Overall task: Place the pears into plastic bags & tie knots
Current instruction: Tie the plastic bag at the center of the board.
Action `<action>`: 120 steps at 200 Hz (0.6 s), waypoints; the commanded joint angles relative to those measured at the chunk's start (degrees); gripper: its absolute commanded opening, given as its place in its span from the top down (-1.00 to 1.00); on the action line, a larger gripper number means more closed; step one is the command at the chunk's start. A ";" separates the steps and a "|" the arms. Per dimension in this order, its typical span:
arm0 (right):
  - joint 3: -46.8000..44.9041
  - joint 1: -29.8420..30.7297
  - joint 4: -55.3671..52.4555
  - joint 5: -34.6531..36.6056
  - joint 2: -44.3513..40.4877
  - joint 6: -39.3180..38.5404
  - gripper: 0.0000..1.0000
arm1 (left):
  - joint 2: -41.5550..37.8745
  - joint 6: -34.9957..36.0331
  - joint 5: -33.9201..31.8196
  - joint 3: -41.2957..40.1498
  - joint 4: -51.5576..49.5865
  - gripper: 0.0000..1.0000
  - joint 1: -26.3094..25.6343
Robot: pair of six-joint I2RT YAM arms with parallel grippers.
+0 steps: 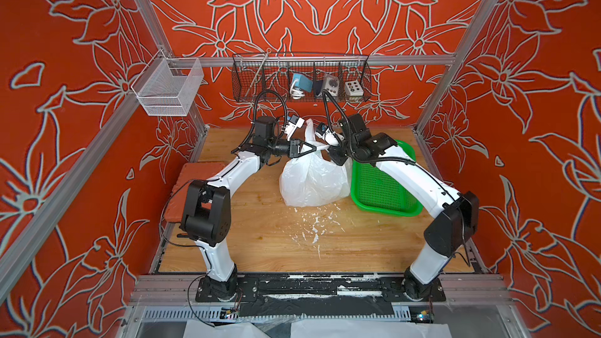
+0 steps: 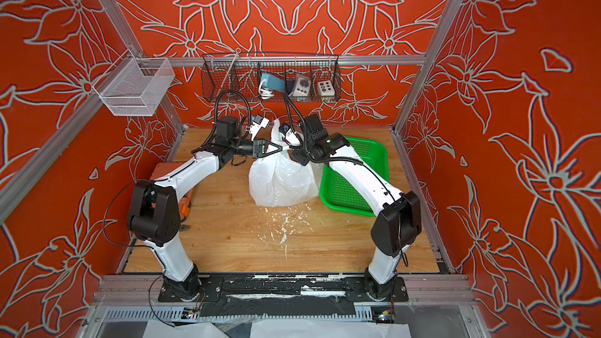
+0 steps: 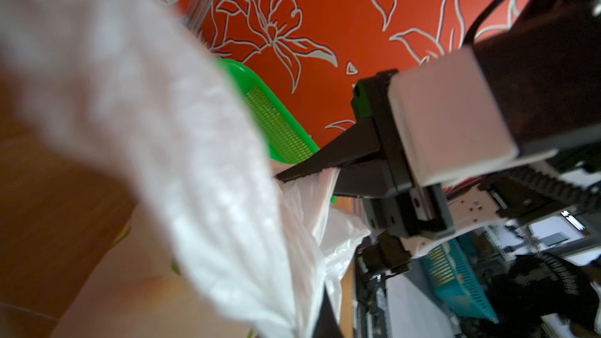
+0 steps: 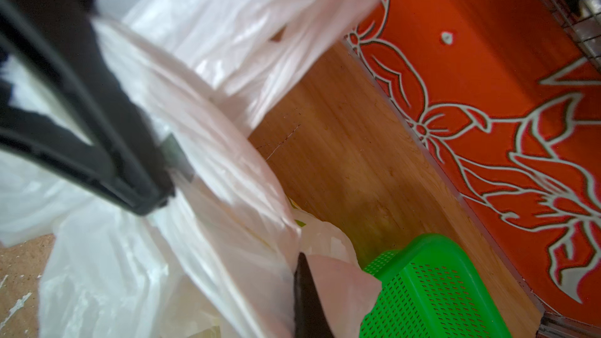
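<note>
The left end effector (image 1: 314,148) (image 2: 283,148) is clamped shut on a twisted white strip at the top of the plastic bag (image 1: 312,180) (image 2: 279,180), reaching in from 9 o'clock in both top views. Tip to tip with it, the right end effector (image 1: 329,150) (image 2: 292,151) comes in from 3 o'clock, its jaws also closed on the bag's gathered plastic. The left wrist view shows the right end effector (image 3: 292,173) pinching a fold of thin white film. The right wrist view shows the left end effector (image 4: 156,190) nipping a taut band of the same bag (image 4: 130,271). Whether the strip between them is tied cannot be told.

Below the two grips the bag hangs full and crinkled, its base resting on the wooden desk (image 1: 260,242) just past centre toward 12 o'clock. The pears cannot be made out through the plastic. A trace of yellow-green print shows at the bag's edge in the left wrist view.

At 3 o'clock of the bag, touching its side, lies a green mesh tray (image 1: 383,210) (image 2: 344,207), partly under the right arm. White flecks (image 1: 312,222) scatter over the desk at 6 o'clock of the bag. A red-brown mat (image 1: 195,170) sits at the desk's 9 o'clock edge, behind the left arm. On the back rail at 12 o'clock hangs a black wire basket (image 1: 260,73) holding small devices. A white mesh basket (image 1: 166,89) hangs at 10 o'clock.
</note>
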 commanded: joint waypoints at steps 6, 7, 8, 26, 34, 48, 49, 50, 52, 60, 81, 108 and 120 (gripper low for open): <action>3.03 -0.43 2.17 5.89 0.01 4.86 1.00 | -1.71 1.35 0.24 -0.85 2.54 1.00 0.32; 3.16 -0.49 2.19 5.98 0.03 5.25 1.00 | -1.79 1.42 0.16 -0.93 2.58 1.00 0.31; 3.27 -0.57 2.29 6.03 0.04 5.58 1.00 | -1.87 1.50 0.07 -0.97 2.60 1.00 0.31; 4.71 -1.29 3.49 4.85 0.05 11.62 1.00 | -3.00 1.67 -0.93 -2.68 4.51 1.00 0.31; 4.70 -1.41 4.23 4.73 -0.13 14.47 1.00 | -3.44 1.74 -1.06 -3.17 5.14 1.00 0.32; 3.69 -1.43 6.21 2.07 -0.60 18.62 1.00 | -3.69 2.25 -1.07 -3.45 5.17 1.00 0.38; 3.62 -1.43 6.32 2.01 -0.62 18.90 1.00 | -3.70 2.26 -1.11 -3.46 5.17 1.00 0.30; 3.50 -1.43 6.37 1.98 -0.64 19.04 1.00 | -3.66 2.31 -1.13 -3.47 5.17 1.00 0.31; 3.35 -1.43 6.66 1.96 -0.67 19.67 1.00 | -3.70 2.46 -1.19 -3.47 5.11 1.00 0.31; 2.56 -1.49 7.47 1.28 -1.03 21.56 1.00 | -3.80 2.71 -1.42 -3.63 5.00 1.00 0.32; 0.07 -1.50 9.04 -1.40 -2.14 23.49 0.83 | -4.31 3.36 -2.57 -4.00 5.30 1.00 0.36; -4.17 -3.22 7.72 -5.31 -7.06 22.63 -0.41 | -5.24 4.90 -4.55 -4.38 5.60 1.00 0.31; -6.50 -5.42 6.28 -11.83 -11.23 22.54 -0.48 | -5.70 5.48 -5.40 -4.86 6.27 1.00 0.31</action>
